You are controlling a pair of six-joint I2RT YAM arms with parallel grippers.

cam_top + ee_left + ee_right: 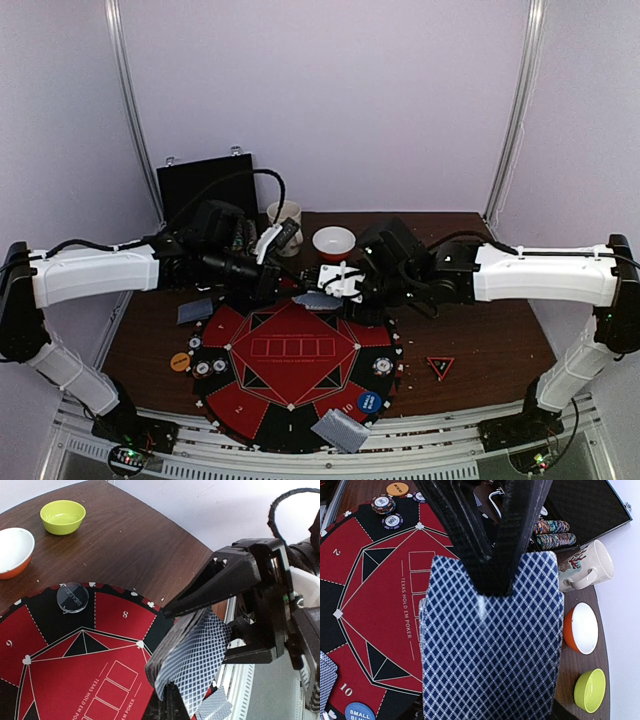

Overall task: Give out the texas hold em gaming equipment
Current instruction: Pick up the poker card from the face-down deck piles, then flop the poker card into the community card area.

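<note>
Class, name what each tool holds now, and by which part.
Left tool: a stack of playing cards, clamped across its faces near one end. Right tool: a blue-backed card, pinched at the middle of one short edge.

Chips [218,366] on mat [292,378]; mug [287,213] left of bowl [333,241].

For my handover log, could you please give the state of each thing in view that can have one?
Left gripper: fingers shut on a stack of blue-grey lattice-backed playing cards.
Right gripper: fingers shut on a blue-grey lattice-backed card, back showing.
Black hinged chip case: open.
White patterned mug: upright.
Orange-and-white bowl: upright, empty.
Lime-green bowl: upright, empty.
Small card pile at the mat's near edge: face down.
</note>
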